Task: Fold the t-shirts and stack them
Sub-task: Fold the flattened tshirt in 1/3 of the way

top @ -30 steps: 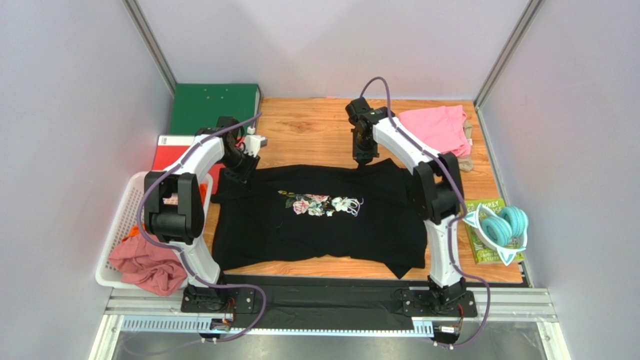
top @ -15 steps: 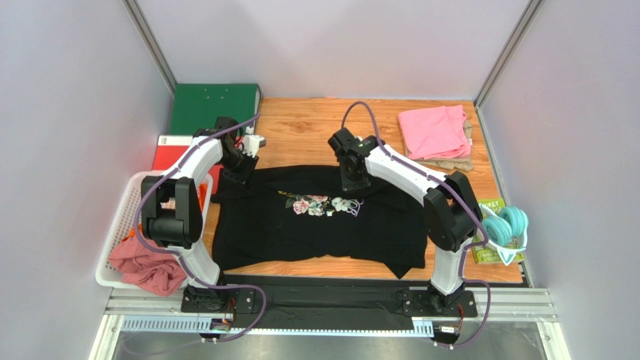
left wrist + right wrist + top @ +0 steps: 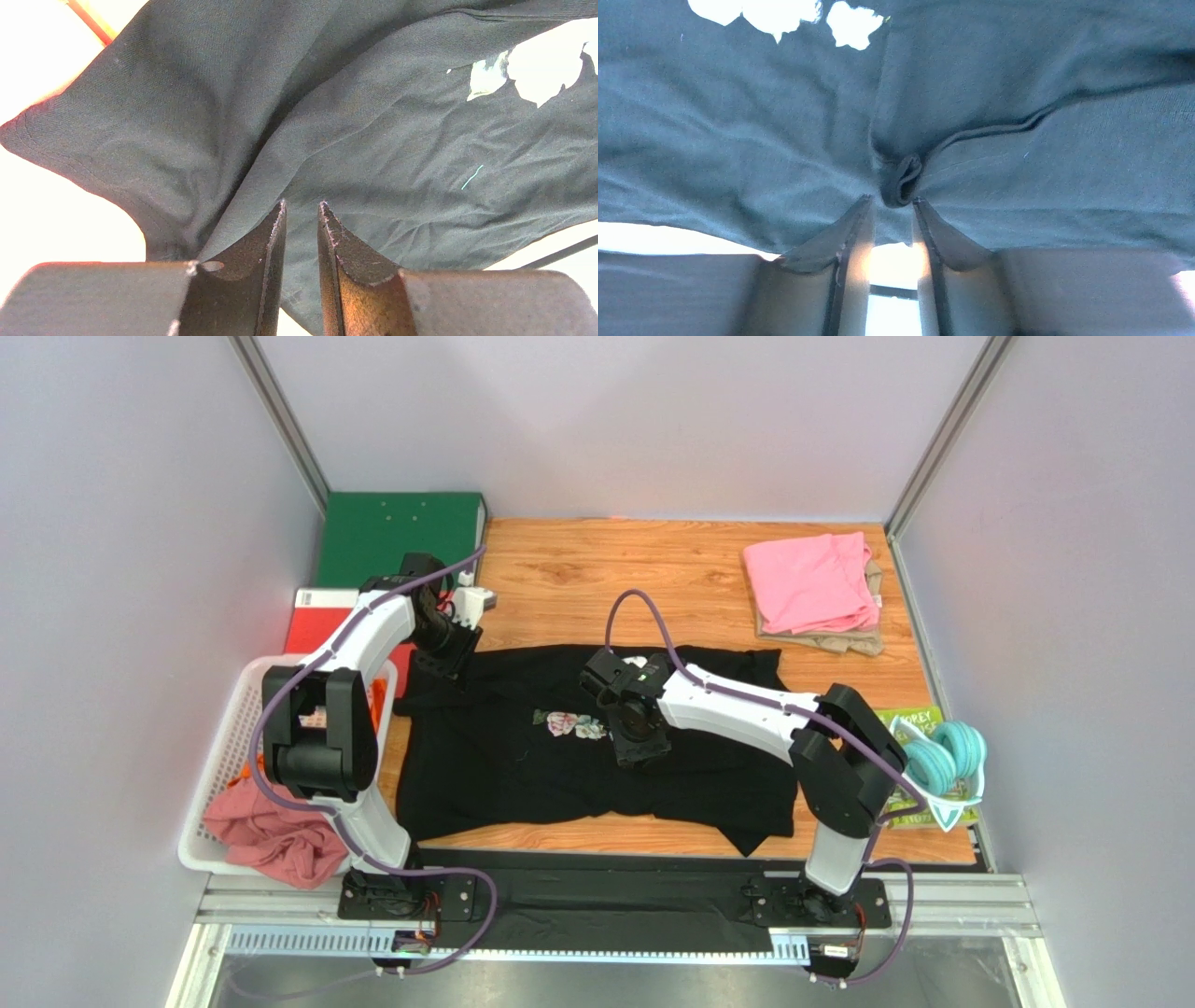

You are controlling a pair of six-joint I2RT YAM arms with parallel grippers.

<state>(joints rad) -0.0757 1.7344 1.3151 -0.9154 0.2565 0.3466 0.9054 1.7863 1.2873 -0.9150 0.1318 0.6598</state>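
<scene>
the black t-shirt lies spread across the middle of the desk. at its centre, beside the rose print, the right gripper hangs with jaws narrowly apart, a rolled hem just off the tips and light showing through the gap. the left gripper hovers above the shirt's far left part, empty, jaws narrowly apart. a pink t-shirt lies on a beige t-shirt in the far right corner. a dusty-rose t-shirt sits in the basket off the left edge.
</scene>
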